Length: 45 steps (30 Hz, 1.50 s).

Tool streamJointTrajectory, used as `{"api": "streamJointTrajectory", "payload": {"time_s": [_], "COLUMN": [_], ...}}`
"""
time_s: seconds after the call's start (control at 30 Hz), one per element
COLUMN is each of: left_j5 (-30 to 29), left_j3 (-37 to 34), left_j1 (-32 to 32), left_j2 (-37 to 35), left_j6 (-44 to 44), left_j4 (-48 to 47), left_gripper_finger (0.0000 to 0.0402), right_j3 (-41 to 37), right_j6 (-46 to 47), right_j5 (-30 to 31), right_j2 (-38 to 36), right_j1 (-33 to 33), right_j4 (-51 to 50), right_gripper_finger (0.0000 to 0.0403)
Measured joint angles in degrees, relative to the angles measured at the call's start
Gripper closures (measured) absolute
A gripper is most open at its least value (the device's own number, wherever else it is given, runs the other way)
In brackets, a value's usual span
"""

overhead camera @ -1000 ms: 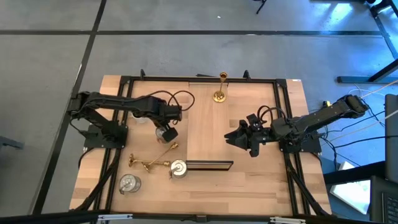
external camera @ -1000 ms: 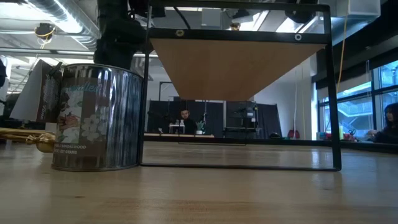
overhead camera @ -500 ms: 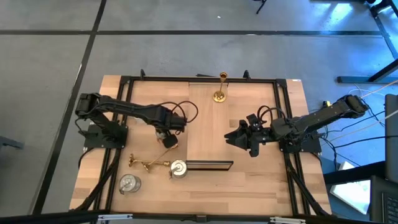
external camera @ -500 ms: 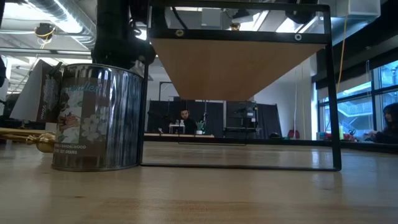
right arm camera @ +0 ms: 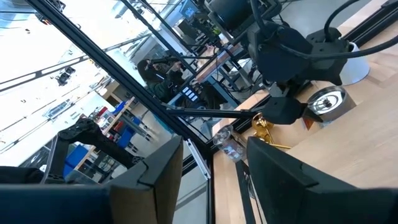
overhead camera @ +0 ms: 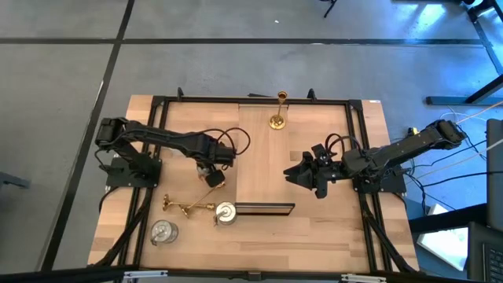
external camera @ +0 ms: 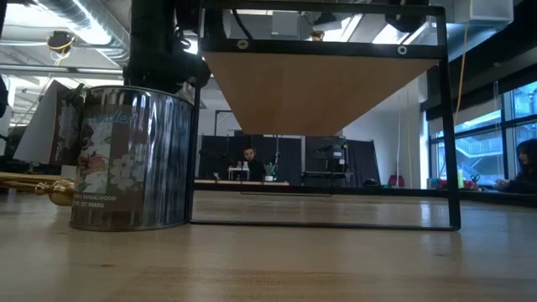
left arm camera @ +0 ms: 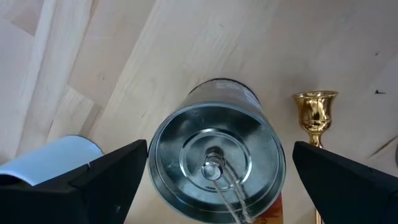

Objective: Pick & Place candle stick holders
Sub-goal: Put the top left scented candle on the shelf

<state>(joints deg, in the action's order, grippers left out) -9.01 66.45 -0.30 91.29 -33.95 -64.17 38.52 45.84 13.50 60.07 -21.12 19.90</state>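
Here the left gripper [left arm camera: 211,180], fingers spread, is hovering over a silvery cup [left arm camera: 214,165] left of the board [overhead camera: 263,161] (light, slick, rigid); grip its sidewalls.

A shiny silver round metal cup [external camera: 132,158] bears a white-flower label on teal. Beside it, a glossy gold slim candlestick [left arm camera: 315,112] lies on the pale, straight-grained wooden table [left arm camera: 186,43].

Gold stick [overhead camera: 278,109] stood upright at board's far end. Second gold stick [overhead camera: 189,207] lay toppled near front left. Silver cup [overhead camera: 225,213] just beside it; another cup [overhead camera: 163,231] nearer corner. Third cup [left arm camera: 216,163] upright, lidded, under left gripper.
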Motion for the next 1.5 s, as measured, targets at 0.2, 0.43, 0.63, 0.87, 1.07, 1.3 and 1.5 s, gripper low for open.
{"api": "streamJointTrajectory", "payload": {"time_s": [0.2, 0.43, 0.63, 0.87, 1.07, 1.3, 1.5], "left_j5": [1.14, 1.03, 0.78, -2.56, -0.26, 1.05, 2.7], "left_j3": [-5.41, -7.49, -7.49, -7.49, -7.49, -7.49, -7.4], "left_j1": [-0.02, 0.0, 0.0, 0.13, 0.17, -0.13, -0.15], "left_j2": [0.02, 0.04, 0.04, 0.08, 2.42, 6.63, 8.0], "left_j6": [-1.42, 0.59, 1.64, 1.72, 3.12, 5.34, 6.88], "left_j4": [1.01, 5.01, 7.03, 7.6, 8.1, 8.87, 10.44], "left_gripper_finger": [0.0002, 0.0002, 0.0002, 0.0002, 0.0002, 0.0001, 0.0001], "right_j3": [0.0, 0.0, 0.0, 0.0, 0.0, 0.0, 0.02], "right_j6": [0.0, 0.0, -0.04, -0.17, -0.17, -0.2, -0.2], "right_j5": [-0.04, -0.05, -0.02, -0.02, -0.02, 0.24, 0.28], "right_j2": [0.0, 0.0, 0.0, 0.0, 0.0, 0.0, 0.0], "right_j1": [-0.04, -0.07, 0.13, 0.13, 0.13, 0.13, 0.13], "right_j4": [-0.04, -0.56, -0.54, -0.46, -0.46, -0.46, -0.44], "right_gripper_finger": [0.0221, 0.0222, 0.0222, 0.0222, 0.0222, 0.0222, 0.0222]}}
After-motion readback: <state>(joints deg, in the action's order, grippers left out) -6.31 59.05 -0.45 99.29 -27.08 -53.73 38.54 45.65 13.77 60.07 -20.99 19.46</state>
